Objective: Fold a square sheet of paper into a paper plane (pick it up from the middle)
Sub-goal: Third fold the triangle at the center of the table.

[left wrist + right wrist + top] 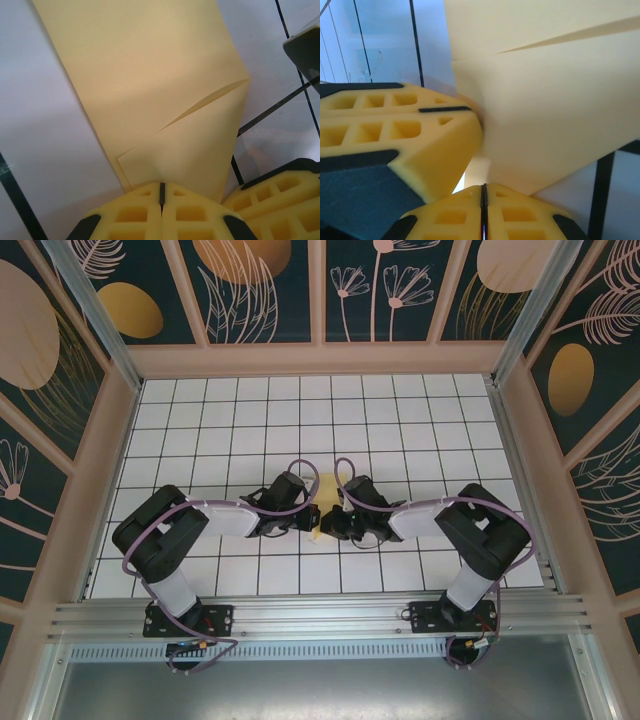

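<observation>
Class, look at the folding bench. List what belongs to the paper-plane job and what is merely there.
Belongs to the job:
- yellow sheet of paper, partly folded
- left end effector
- right end effector

Merely there:
- white grid table
- patterned walls
- metal rail

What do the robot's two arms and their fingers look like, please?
The left arm and right arm match: black joint housings, white rounded link covers and looping lilac cables, on black base plates. The fingers are yellow blocks with rectangular cut-outs, edged in black.
</observation>
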